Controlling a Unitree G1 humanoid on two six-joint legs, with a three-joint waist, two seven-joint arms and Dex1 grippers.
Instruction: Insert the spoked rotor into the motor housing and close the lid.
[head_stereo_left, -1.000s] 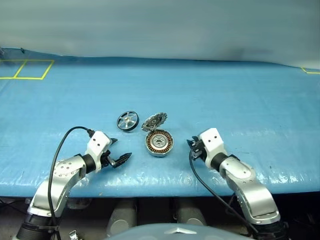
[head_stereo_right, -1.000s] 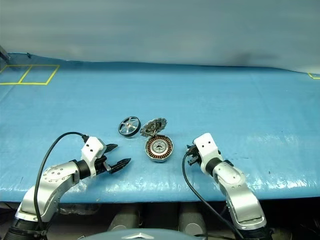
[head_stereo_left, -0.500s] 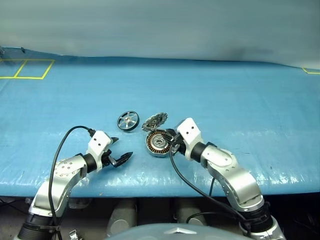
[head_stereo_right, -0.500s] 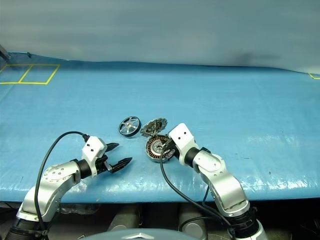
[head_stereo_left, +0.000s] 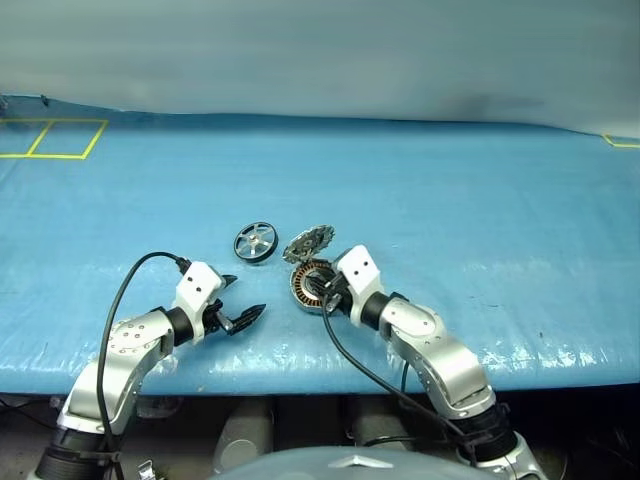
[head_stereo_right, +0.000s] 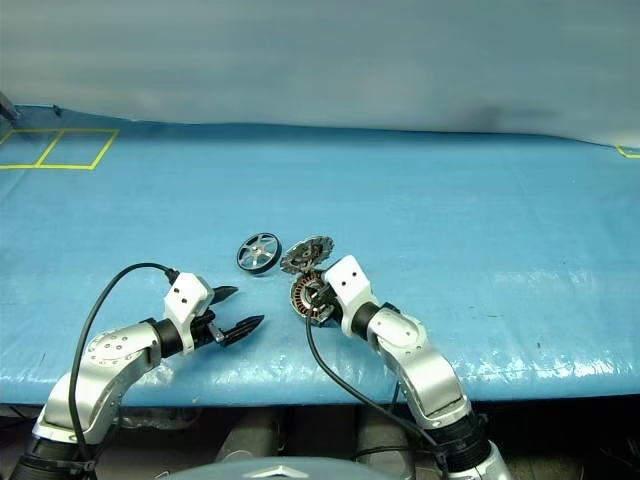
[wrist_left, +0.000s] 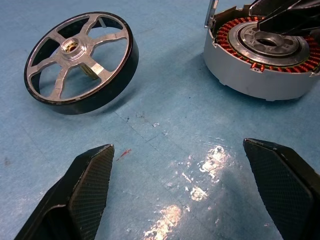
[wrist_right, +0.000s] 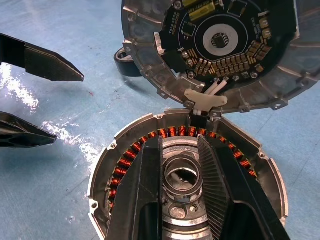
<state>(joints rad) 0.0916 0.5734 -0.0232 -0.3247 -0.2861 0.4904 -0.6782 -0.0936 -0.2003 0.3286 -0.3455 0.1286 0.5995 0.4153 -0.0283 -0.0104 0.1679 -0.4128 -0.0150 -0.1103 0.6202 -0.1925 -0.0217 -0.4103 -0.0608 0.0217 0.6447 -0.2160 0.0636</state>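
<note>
The spoked rotor (head_stereo_left: 255, 242) lies flat on the blue table, dark-rimmed with silver spokes, also close in the left wrist view (wrist_left: 80, 62). Just right of it sits the motor housing (head_stereo_left: 306, 287), copper windings around a silver hub (wrist_right: 182, 175). The lid (wrist_right: 215, 45) stands tilted up at the housing's far rim, its circuit-board face showing, joined to the housing by a white connector. My right gripper (wrist_right: 182, 185) hovers over the housing, narrowly open, its fingers (wrist_right: 145, 195) flanking the hub. My left gripper (head_stereo_left: 240, 300) rests wide open near the table's front, short of the rotor.
A blue cover (head_stereo_left: 450, 200) spans the table, which drops off at the front edge just behind both arms. A yellow tape square (head_stereo_left: 55, 138) marks the far left corner. Black cables loop from each wrist.
My right gripper has swung left from beside the housing to directly over it, its fingers now above the hub. The left arm, rotor and lid have not moved.
</note>
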